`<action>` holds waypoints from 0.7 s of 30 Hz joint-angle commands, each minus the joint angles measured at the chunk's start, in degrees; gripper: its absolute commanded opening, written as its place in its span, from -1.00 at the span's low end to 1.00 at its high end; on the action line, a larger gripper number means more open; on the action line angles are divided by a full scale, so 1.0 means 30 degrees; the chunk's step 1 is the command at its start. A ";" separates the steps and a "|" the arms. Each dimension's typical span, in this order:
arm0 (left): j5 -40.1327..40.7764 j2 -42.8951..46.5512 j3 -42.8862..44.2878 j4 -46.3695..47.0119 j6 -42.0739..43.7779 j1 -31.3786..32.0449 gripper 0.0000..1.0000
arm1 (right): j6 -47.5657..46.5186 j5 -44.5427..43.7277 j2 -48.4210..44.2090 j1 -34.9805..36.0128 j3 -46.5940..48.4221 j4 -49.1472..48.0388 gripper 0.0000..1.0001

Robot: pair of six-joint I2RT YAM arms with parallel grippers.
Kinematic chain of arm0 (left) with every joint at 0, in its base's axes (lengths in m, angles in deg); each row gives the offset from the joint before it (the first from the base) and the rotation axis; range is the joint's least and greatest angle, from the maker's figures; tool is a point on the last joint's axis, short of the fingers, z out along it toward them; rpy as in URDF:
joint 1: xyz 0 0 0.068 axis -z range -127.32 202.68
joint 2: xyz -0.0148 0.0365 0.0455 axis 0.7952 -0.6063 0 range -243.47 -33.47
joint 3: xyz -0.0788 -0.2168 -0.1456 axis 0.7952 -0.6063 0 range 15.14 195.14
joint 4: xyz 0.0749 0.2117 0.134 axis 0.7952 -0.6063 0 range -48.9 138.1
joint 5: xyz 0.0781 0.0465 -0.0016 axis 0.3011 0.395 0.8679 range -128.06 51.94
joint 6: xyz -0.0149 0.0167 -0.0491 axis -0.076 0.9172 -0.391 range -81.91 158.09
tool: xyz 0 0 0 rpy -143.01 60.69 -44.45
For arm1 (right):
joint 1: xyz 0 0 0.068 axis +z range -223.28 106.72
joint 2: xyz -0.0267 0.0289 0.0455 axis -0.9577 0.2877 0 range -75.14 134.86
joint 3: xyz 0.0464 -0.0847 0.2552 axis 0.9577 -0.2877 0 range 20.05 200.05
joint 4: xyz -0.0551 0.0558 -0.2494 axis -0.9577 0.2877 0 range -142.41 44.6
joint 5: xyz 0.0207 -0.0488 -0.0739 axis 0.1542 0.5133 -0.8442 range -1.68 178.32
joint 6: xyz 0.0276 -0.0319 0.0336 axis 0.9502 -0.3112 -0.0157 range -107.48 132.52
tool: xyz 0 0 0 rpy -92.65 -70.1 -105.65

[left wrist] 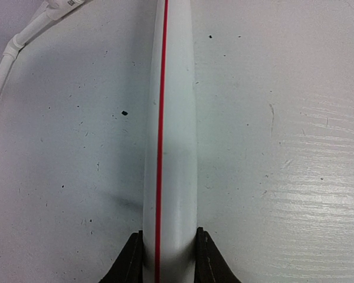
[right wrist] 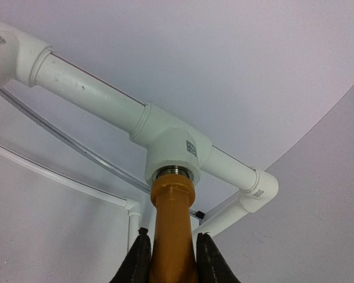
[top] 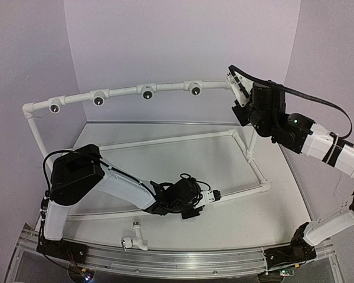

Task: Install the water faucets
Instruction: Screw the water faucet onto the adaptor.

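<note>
Upper right: right end effector (right wrist: 173, 236) grips orange faucet (right wrist: 172, 200) at tee socket (right wrist: 171, 147); left end effector (left wrist: 169, 236) clamps red-striped pipe (left wrist: 172, 118); white faucet (top: 134, 238) bottom centre.

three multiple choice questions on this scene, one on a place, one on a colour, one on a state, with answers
1. Where is the white faucet?
A) lying on the table by the front edge
B) screwed into the top pipe
C) on the floor

2. What colour is the other faucet, in the right fingers?
A) white
B) orange
C) blue

3. What are the left fingers doing?
A) open in the air
B) shut on a red-striped white pipe
C) holding a faucet

Answers: 1 A, it lies loose on the table; 2 B, an orange body shows between them; 3 B, the pipe is pinched between them.
</note>
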 commanded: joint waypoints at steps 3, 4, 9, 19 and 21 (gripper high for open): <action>-0.2645 -0.1590 -0.1200 -0.5051 0.0210 0.2298 -1.00 | 0.2405 0.3504 0.0976 -0.0523 0.0402 -0.1192 -1.00; -0.2632 -0.1584 -0.1195 -0.5058 0.0200 0.2303 -1.00 | 0.2687 0.3647 0.0976 -0.0582 0.0388 -0.1186 -1.00; -0.2628 -0.1583 -0.1216 -0.5059 0.0189 0.2310 -1.00 | 0.3930 0.4291 0.0884 -0.1017 0.0376 -0.1207 -1.00; -0.2628 -0.1613 -0.1182 -0.5089 0.0211 0.2354 -0.99 | 0.5806 0.5538 0.0885 -0.1591 0.0854 -0.0759 -1.00; -0.2628 -0.1638 -0.1177 -0.5089 0.0210 0.2350 -1.00 | 0.6096 0.5631 0.0910 -0.1628 0.1027 -0.0512 -1.00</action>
